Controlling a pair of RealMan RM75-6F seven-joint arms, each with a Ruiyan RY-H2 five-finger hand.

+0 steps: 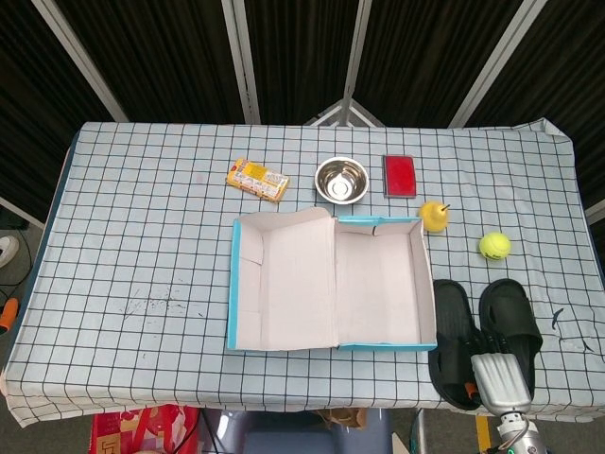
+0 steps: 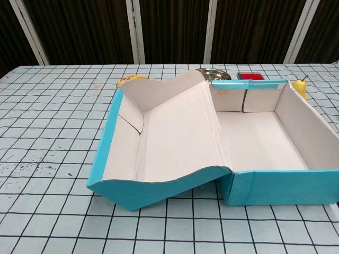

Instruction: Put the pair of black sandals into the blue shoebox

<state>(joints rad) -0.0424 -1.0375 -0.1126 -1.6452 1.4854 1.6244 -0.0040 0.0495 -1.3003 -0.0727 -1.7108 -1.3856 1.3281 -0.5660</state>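
At frame center the blue shoebox (image 1: 378, 284) lay open on the table (image 1: 132, 236). Just right of it sat the black sandals (image 1: 484, 336). The right hand (image 1: 496, 378) reached in from the bottom edge over their near ends; its finger state could not be told.

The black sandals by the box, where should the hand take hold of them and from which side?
Grip the pair of black sandals where the two inner edges meet, coming from the near table edge, where the right hand is. They lie flat, side by side, toes pointing opposite ways, right of the blue shoebox.
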